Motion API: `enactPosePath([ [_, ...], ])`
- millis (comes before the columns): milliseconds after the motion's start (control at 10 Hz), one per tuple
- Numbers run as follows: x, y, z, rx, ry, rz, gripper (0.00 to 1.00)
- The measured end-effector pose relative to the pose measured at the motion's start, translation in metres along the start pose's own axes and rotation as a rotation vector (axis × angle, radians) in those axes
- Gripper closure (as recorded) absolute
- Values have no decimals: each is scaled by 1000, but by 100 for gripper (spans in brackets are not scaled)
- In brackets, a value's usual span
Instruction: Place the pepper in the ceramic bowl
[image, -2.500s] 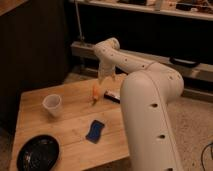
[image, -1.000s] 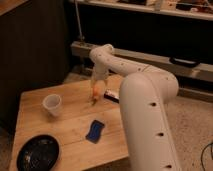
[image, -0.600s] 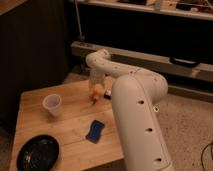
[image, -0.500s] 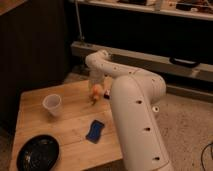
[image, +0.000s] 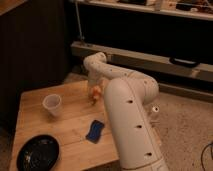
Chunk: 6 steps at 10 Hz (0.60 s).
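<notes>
Table (image: 70, 122) near-left corner: ceramic bowl (image: 37, 152). Mid-table, blue sponge (image: 95, 131); cup (image: 52, 104) farther back on the left. At far edge, pepper (image: 95, 94), well apart from ceramic bowl, gripper (image: 93, 90) right on it (grip state: can't tell).

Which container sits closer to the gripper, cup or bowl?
The white cup; the black bowl lies at the near corner, far from the gripper by the pepper.

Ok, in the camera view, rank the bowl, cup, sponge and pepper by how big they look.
1. bowl: clearly largest, though also nearest the camera.
2. cup and sponge: look about alike, so unranked.
3. pepper: smallest, at the far side of the table, the gripper right above it.
</notes>
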Motion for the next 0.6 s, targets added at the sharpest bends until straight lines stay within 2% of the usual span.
enactPosePath([
  [400, -11, -5, 16, -14, -50, -23, 40],
  [500, -13, -7, 19, -18, -62, -26, 43],
  [600, -14, -6, 20, -19, -66, -27, 50],
])
